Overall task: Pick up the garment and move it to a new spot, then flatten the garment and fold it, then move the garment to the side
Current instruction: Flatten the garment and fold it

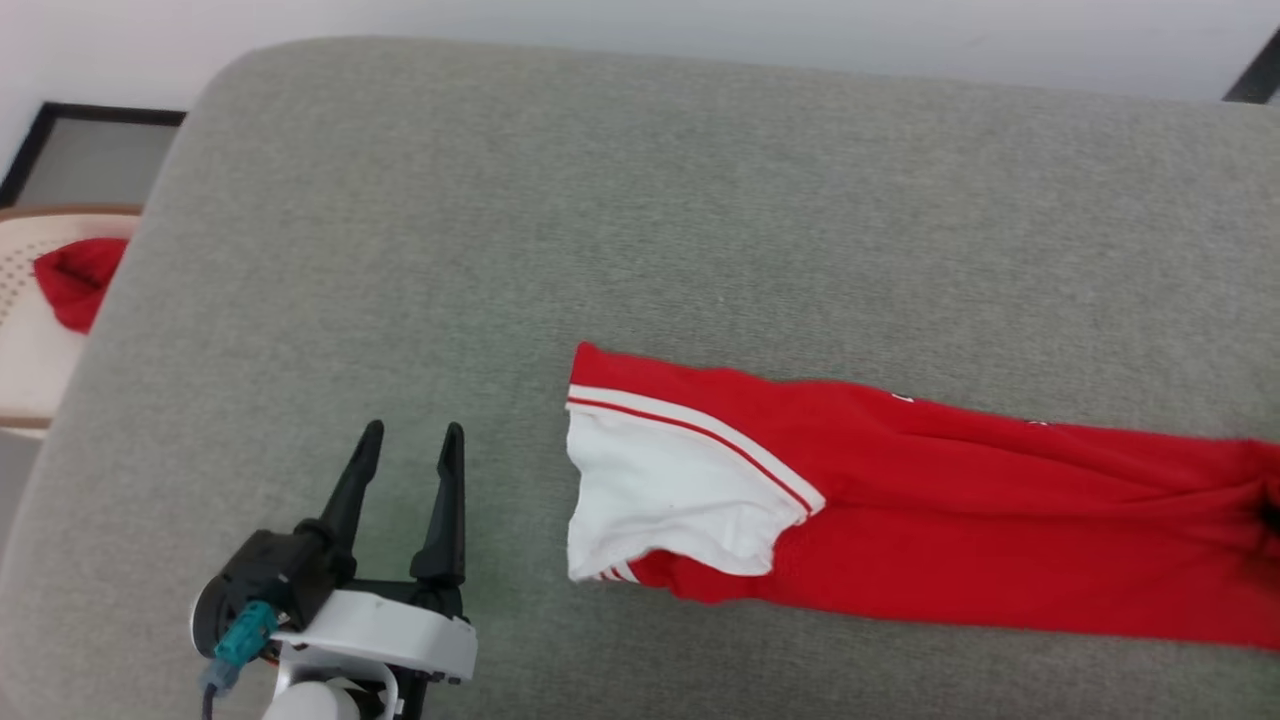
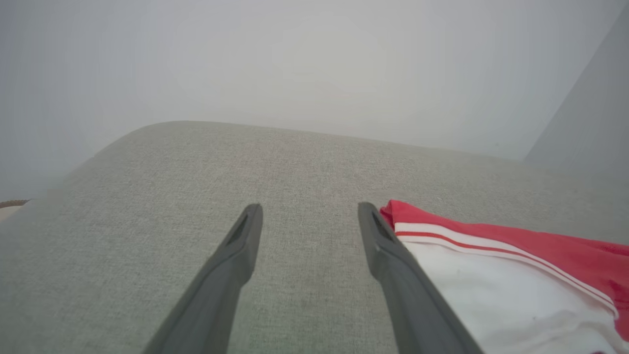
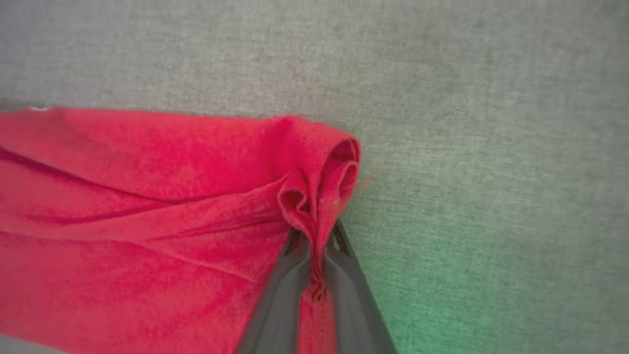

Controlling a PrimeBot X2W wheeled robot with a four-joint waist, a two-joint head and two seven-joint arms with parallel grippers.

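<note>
The garment (image 1: 900, 500), a red jersey shirt with a white sleeve panel and red-white striped trim, lies folded into a long band on the grey cushion (image 1: 600, 200), running from the middle off the right edge. My left gripper (image 1: 410, 440) stands open to the left of the white sleeve end, apart from it; in the left wrist view the left gripper (image 2: 309, 211) has its right finger beside the garment (image 2: 491, 280). My right gripper (image 3: 314, 236) is shut on a bunched fold at the far end of the garment (image 3: 147, 221). Letters and number are hidden.
A pale perforated basket (image 1: 30, 330) with a red cloth (image 1: 75, 280) in it stands off the cushion's left edge. A dark-framed panel (image 1: 90, 150) sits behind it. The white wall (image 1: 640, 30) runs behind the cushion's far edge.
</note>
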